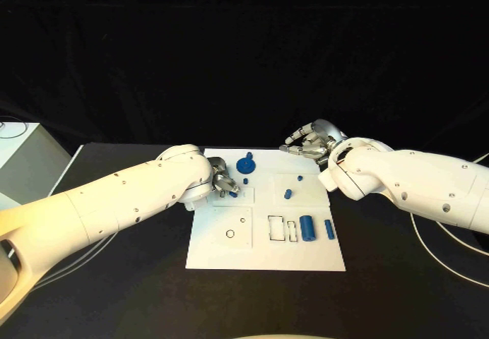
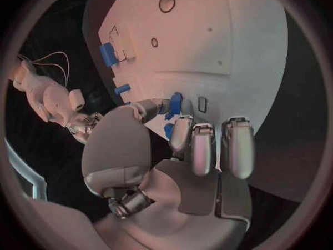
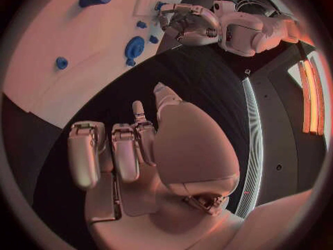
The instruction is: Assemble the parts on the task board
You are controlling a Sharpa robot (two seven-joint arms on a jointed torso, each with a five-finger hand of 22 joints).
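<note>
The left hand is seen over the left edge of the task board, fingers closed on a small blue part pinched between thumb and fingertips. The right hand is held off the board's far right corner, above bare black table; its fingers are curled inward and nothing is seen in them.

A round blue part stands on the board just beyond the left hand, with a small blue peg just past it. Between the two hands, two small blue pieces lie on the board. Nearer the robot than the right hand, a blue cylinder and a thinner blue bar lie side by side beside rectangular cut-outs.

The surface is matte black, the backdrop behind it dark. A white box stands well out beyond the left arm, off the table. Cables trail under the right arm.
</note>
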